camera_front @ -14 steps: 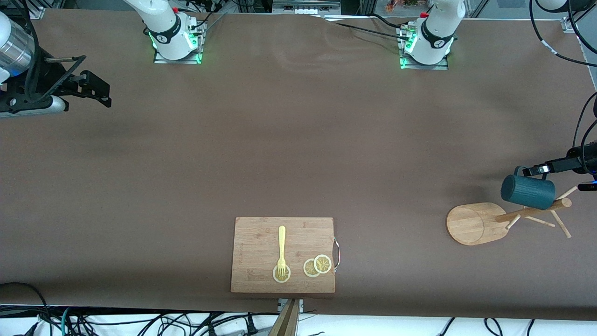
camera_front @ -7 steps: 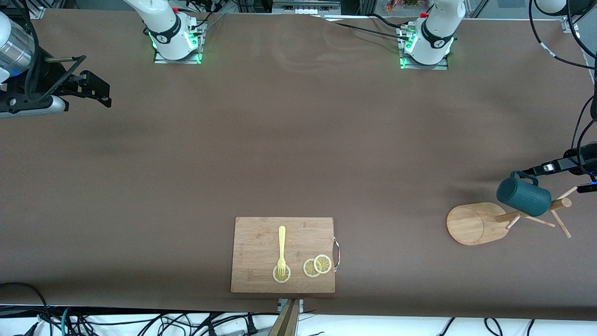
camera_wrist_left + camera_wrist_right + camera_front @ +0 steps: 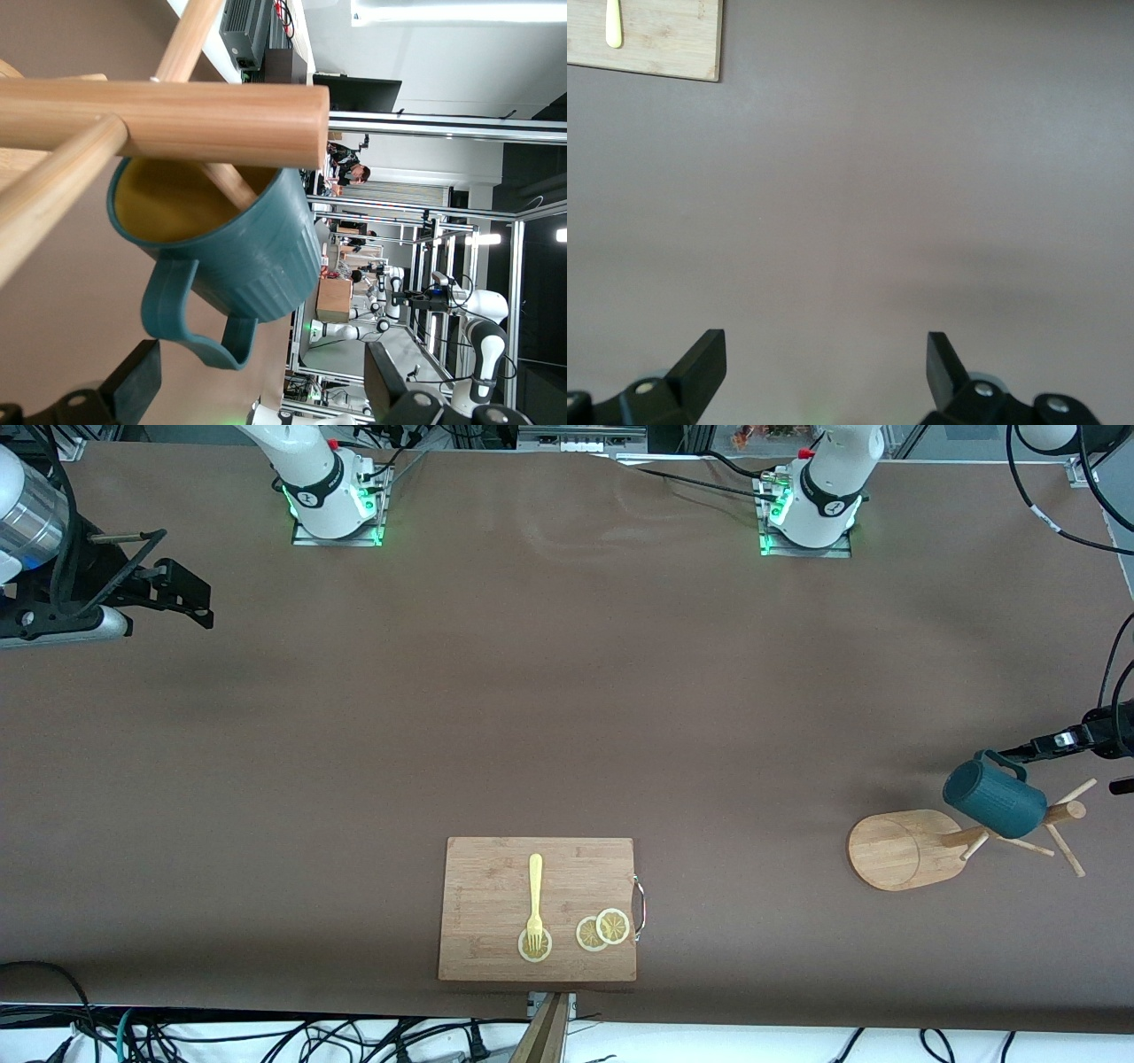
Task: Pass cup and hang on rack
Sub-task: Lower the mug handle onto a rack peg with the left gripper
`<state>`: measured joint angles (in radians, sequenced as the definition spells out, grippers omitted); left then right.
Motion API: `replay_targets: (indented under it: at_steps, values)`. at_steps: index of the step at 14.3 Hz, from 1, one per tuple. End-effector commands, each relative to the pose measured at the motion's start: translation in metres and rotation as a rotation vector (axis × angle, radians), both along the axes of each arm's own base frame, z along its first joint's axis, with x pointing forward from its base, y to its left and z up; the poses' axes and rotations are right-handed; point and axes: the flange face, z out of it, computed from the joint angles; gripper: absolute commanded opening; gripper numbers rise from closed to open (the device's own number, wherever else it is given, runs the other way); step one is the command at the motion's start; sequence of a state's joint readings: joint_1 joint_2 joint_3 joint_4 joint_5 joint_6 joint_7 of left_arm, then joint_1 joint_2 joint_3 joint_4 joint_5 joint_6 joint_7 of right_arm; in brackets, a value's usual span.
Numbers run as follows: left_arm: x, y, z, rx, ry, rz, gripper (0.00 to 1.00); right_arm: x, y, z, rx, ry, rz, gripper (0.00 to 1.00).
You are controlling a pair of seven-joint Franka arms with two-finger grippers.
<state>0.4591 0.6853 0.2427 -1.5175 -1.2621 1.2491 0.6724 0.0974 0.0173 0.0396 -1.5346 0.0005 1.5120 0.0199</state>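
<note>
- Hanging on a peg of the rack [image 3: 904, 850], the cup [image 3: 994, 797] sits near the left arm's end of the table; a peg runs into its mouth and its handle [image 3: 190, 319] points toward the left gripper [image 3: 257, 390].
- Left gripper: fingers spread wide, holding nothing. The left wrist view shows both fingertips clear of the handle, one to either side of it.
- In the front view the left gripper [image 3: 1067, 741] lies just beside the cup, on the side toward the table's edge at the left arm's end.
- Key relation: the cup's long axis tilts along the peg, mouth toward the post. A retreat, as judged, should run straight away from the handle, so that neither finger catches it.
- Right gripper [image 3: 824, 372]: jaws wide, empty, waiting over bare table at the right arm's end, well apart from the cup.
- Board [image 3: 538, 909] with fork [image 3: 535, 899] lies nearer the front camera, untouched.
</note>
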Motion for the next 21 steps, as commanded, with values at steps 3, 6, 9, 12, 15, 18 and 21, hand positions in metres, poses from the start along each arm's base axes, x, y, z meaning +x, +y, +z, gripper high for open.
replay_targets:
  at_steps: [3,6,9,12,15,18,21]
  values:
    - [-0.004,0.006,0.011,-0.01,-0.026,-0.063,1.0,0.0,0.001,0.003,0.001,-0.006,0.019,1.0]
    - [-0.011,0.012,0.011,-0.015,-0.023,-0.073,1.0,0.0,-0.003,0.003,0.002,-0.003,0.012,1.0]
    - [-0.013,0.016,0.012,-0.009,-0.033,-0.069,1.0,0.0,-0.004,0.003,0.002,-0.001,0.01,1.0]
    - [-0.017,0.018,0.012,-0.012,-0.028,-0.078,1.0,0.0,-0.003,0.004,0.004,-0.003,0.01,1.0]
    - [-0.025,0.022,0.014,0.04,-0.043,-0.116,1.0,0.0,-0.003,0.004,0.004,-0.003,0.012,1.0]
    - [-0.033,0.023,0.015,0.042,-0.044,-0.152,1.0,0.0,-0.003,0.004,0.004,-0.003,0.01,1.0]
    - [-0.043,0.027,0.029,0.088,-0.017,-0.199,1.0,0.0,-0.003,0.004,0.004,-0.003,0.01,1.0]
